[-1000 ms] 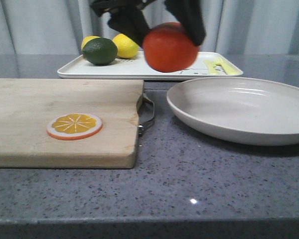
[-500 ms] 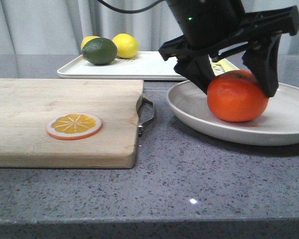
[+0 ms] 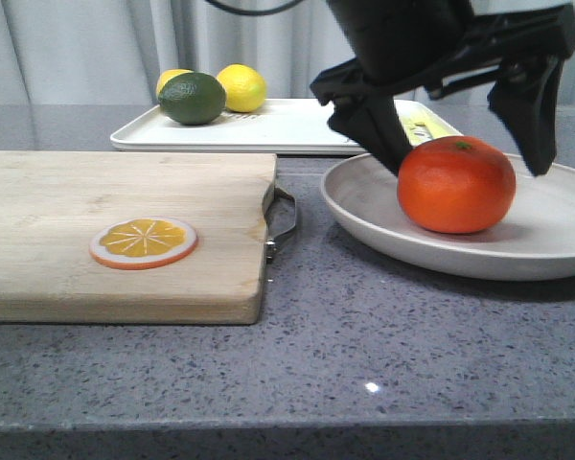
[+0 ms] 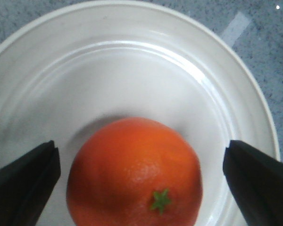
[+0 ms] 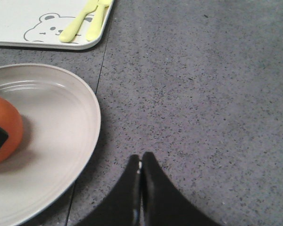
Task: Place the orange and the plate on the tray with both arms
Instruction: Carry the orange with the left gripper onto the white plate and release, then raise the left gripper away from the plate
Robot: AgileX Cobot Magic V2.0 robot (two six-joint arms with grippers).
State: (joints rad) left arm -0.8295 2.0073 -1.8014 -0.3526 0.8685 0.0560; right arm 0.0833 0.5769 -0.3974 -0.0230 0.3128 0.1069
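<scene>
The orange (image 3: 456, 184) rests in the off-white plate (image 3: 364, 206) at the right of the table. My left gripper (image 3: 465, 144) hangs over it, open, its black fingers (image 3: 369, 120) on either side and clear of the fruit. The left wrist view shows the orange (image 4: 134, 172) with its green stem mark, free between the spread fingers (image 4: 23, 186), on the plate (image 4: 132, 70). The white tray (image 3: 287, 129) lies behind the plate. My right gripper (image 5: 141, 162) is shut and empty over bare counter beside the plate (image 5: 61, 141); the orange (image 5: 4, 127) and the bear-marked tray corner (image 5: 19, 23) show there too.
A wooden cutting board (image 3: 77, 206) with a metal handle (image 3: 283, 220) lies at the left, with an orange slice disc (image 3: 143, 241) on it. Two lemons (image 3: 241, 86) and an avocado (image 3: 192, 98) sit on the tray's left end. Yellow-green utensils (image 3: 417, 125) are at its right end.
My left gripper carried the orange from above the tray's front down into the plate, then let go: its fingers have spread apart and lifted a little. The orange stays in the plate.
</scene>
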